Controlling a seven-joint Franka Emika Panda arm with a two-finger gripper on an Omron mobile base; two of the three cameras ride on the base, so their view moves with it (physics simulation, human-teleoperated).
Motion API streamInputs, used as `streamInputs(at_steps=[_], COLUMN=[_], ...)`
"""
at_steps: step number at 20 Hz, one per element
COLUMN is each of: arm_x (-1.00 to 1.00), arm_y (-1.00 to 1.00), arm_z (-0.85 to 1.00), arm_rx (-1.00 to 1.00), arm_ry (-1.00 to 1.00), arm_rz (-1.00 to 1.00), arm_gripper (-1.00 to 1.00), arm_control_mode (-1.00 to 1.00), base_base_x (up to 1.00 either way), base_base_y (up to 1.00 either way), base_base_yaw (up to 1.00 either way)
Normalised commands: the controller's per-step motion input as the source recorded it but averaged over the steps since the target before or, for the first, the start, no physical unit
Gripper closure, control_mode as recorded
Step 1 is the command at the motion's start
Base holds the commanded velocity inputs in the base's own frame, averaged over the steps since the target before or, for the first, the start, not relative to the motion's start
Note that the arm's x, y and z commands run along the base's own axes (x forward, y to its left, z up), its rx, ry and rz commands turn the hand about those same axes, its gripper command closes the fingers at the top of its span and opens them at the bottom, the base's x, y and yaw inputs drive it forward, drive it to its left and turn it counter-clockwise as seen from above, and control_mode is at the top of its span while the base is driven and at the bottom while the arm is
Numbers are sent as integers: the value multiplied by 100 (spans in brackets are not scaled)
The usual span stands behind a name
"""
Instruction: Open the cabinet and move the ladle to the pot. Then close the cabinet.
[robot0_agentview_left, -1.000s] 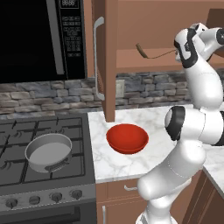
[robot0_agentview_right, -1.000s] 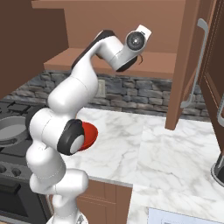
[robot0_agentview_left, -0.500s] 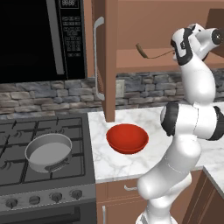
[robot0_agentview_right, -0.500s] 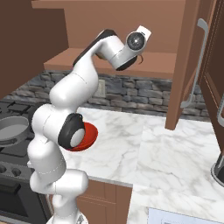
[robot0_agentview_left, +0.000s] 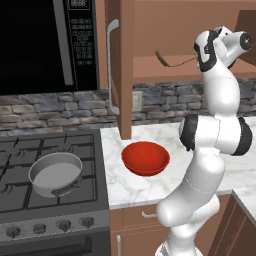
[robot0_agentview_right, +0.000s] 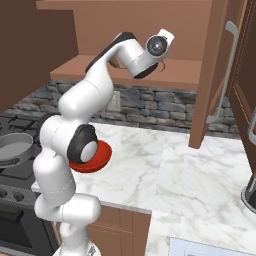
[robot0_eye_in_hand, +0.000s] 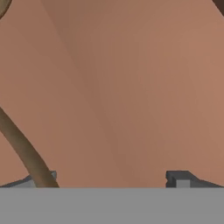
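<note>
The cabinet (robot0_agentview_left: 120, 75) stands open and the ladle (robot0_agentview_left: 172, 61) lies on its lower shelf, where the tool (robot0_eye_in_hand: 107, 177) sits released, its tips spread wide with the thin handle crossing just beside one tip rather than midway between them. Closing from here could, I judge, clip the handle off-centre and let it slip or roll away. A loose hold might also drop it onto the countertop (robot0_agentview_left: 235, 172) or the red bowl (robot0_agentview_left: 145, 158), short of the pot (robot0_agentview_left: 55, 173) on the stove.
</note>
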Motion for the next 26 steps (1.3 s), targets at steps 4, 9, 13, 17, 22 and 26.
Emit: streamInputs(at_steps=[4, 9, 13, 17, 22, 26], arm_x=[14, 16, 9, 1, 0, 0], arm_y=[-9, -3, -3, -8, -14, -3], arm_z=[-4, -8, -7, -6, -2, 0], arm_rx=[0, 0, 0, 0, 0, 0], arm_ry=[0, 0, 0, 0, 0, 0], arm_rz=[0, 0, 0, 0, 0, 0], arm_gripper=[-100, 100, 100, 100, 100, 100], arm_control_mode=[-100, -100, -100, -100, -100, -100], base_base_x=[0, 0, 0, 0, 0, 0], base_base_y=[0, 0, 0, 0, 0, 0], base_base_yaw=[0, 0, 0, 0, 0, 0])
